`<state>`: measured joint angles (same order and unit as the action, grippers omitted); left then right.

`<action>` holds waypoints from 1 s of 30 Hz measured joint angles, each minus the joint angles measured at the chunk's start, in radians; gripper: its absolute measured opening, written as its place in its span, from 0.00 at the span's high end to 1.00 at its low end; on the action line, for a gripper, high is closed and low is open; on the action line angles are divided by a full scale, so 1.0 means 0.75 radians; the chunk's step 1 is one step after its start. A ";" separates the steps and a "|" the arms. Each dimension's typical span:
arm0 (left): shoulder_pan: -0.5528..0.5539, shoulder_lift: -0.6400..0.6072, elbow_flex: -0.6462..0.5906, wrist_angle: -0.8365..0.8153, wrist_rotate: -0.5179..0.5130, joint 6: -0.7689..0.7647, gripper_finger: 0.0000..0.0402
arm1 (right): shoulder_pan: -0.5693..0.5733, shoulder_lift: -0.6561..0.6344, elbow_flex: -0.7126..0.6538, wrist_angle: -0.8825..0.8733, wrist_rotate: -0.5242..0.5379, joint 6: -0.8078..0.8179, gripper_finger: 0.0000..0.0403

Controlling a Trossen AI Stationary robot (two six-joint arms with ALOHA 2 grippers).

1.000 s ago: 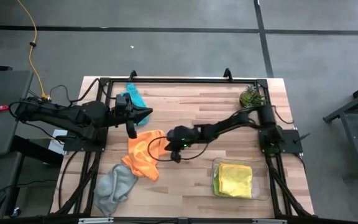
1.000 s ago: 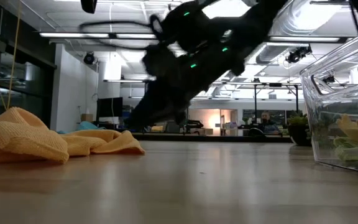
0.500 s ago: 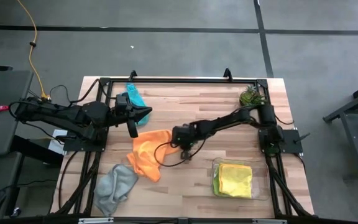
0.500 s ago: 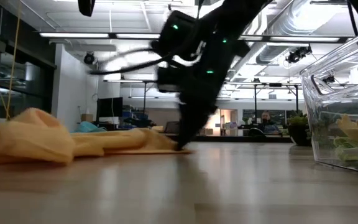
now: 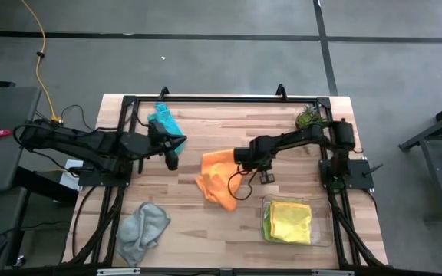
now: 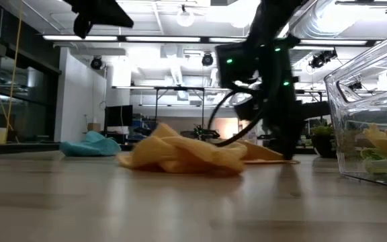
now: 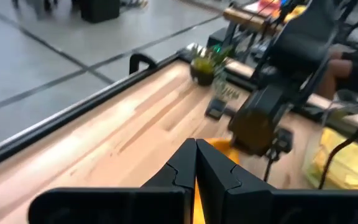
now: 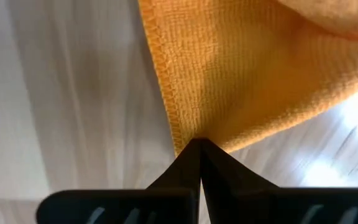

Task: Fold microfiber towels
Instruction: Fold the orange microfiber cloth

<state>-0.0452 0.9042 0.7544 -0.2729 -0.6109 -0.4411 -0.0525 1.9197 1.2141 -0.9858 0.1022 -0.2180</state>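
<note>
The orange towel [image 5: 217, 178] lies bunched on the middle of the table, with one corner drawn out toward the right. My right gripper [image 5: 260, 175] points down at that corner and is shut on it; the low view shows its tips [image 6: 289, 156] at table level. My left gripper [image 5: 171, 161] is shut and hangs clear above the table, left of the orange towel and near the teal towel [image 5: 163, 121]. The grey towel [image 5: 144, 226] lies crumpled at the near left. The yellow towel [image 5: 291, 221] lies folded in the tray, on top of a lime green one [image 5: 265, 224]. My right gripper pinches the orange towel's hemmed corner [image 8: 194, 134] between its two fingertips [image 8: 188, 163], coming from above and pointing down. The corner sits at table level [image 6: 274, 153]. The rest of the towel trails toward the table's left and lies heaped on the wood.
A clear plastic tray [image 5: 324, 230] stands at the near right, just right of my right gripper. A small potted plant [image 5: 309, 119] sits at the far right corner. A black frame [image 5: 206, 98] runs round the table. Bare wood [image 5: 206, 234] lies between the grey towel and the tray.
My right gripper has tipped to point straight down and moved toward the table's right edge. It has dragged the orange towel by its corner, and the whole towel has slid right along the table, away from the grey towel. My left gripper has tipped down and sunk a little.
</note>
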 joint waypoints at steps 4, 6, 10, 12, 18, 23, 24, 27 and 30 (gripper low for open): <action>0.006 0.124 0.000 0.000 0.003 -0.051 1.00 | 0.001 -0.137 -0.160 0.089 -0.012 0.076 1.00; 0.033 0.217 -0.001 0.015 0.041 -0.079 1.00 | 0.000 -0.230 -0.230 0.155 -0.046 0.132 1.00; 0.135 0.433 -0.001 0.125 0.248 -0.081 1.00 | 0.001 -0.419 -0.359 0.282 -0.071 0.264 1.00; 0.188 0.540 -0.001 0.210 0.360 -0.037 1.00 | 0.001 -0.513 -0.415 0.361 -0.082 0.320 1.00; 0.342 0.822 -0.001 0.416 0.668 0.034 1.00 | 0.001 -0.653 -0.568 0.592 -0.243 0.548 1.00; 0.418 0.987 -0.001 0.450 0.817 0.044 1.00 | 0.025 -0.622 -0.736 0.919 -0.280 0.810 1.00; 0.428 1.010 -0.001 0.451 0.839 0.044 1.00 | 0.028 -0.609 -0.770 1.009 -0.273 0.864 1.00; 0.440 1.072 -0.001 0.465 0.868 0.045 1.00 | 0.029 -0.564 -0.834 1.213 -0.203 1.022 1.00; 0.445 1.109 -0.001 0.472 0.869 0.047 1.00 | 0.028 -0.520 -0.835 1.271 -0.105 1.103 1.00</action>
<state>0.2886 1.7356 0.7540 0.0812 0.0410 -0.4060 -0.0315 1.5294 0.5878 -0.0323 0.0234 0.6091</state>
